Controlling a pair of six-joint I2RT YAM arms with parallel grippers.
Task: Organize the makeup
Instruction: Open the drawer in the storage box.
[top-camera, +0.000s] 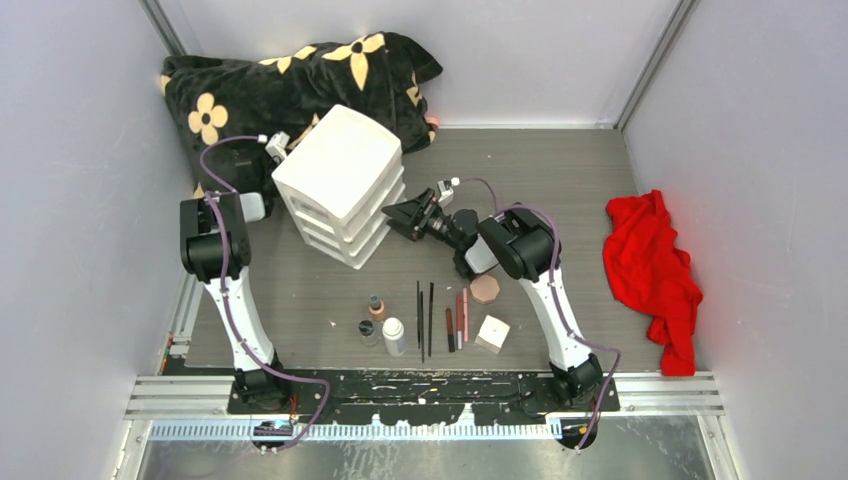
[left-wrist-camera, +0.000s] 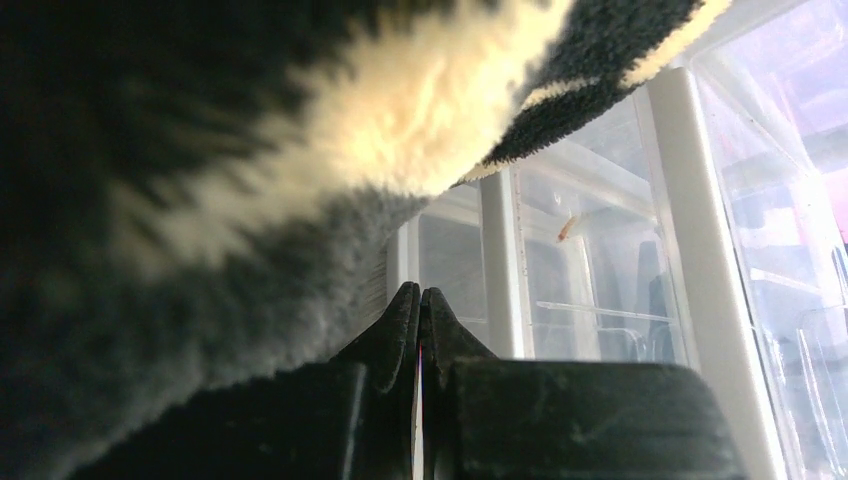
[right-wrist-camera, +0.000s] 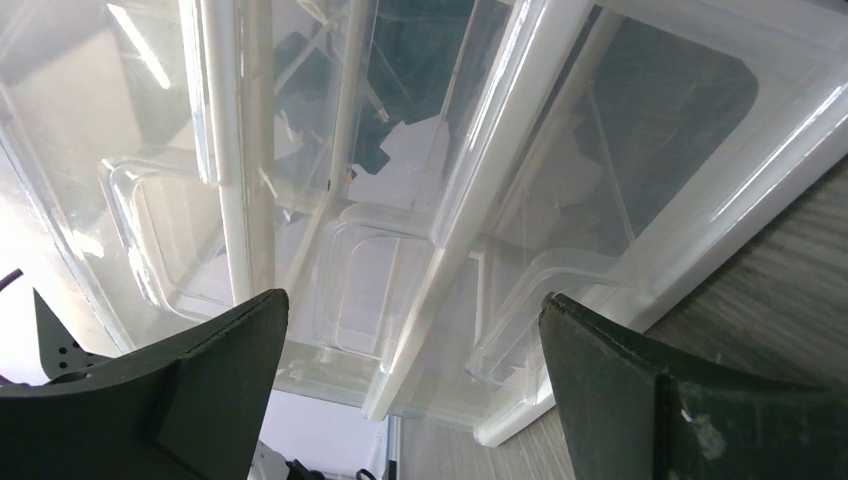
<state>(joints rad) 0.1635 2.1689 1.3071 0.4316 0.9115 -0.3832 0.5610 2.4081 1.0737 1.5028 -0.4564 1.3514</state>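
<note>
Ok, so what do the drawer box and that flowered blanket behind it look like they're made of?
The drawer box: probably plastic, a smooth white frame with clear, shiny drawer fronts you can see through in the right wrist view. The blanket: likely plush fleece, matte black with cream flowers; the left wrist view shows a fuzzy pile up close.

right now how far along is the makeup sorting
Done: nothing; the white bottle, compact, white cube and sticks all lie on the table. In hand: the right gripper, fingers open, faces the drawer box, whose drawers look shut. Still to do: opening a drawer and stowing every item.
</note>
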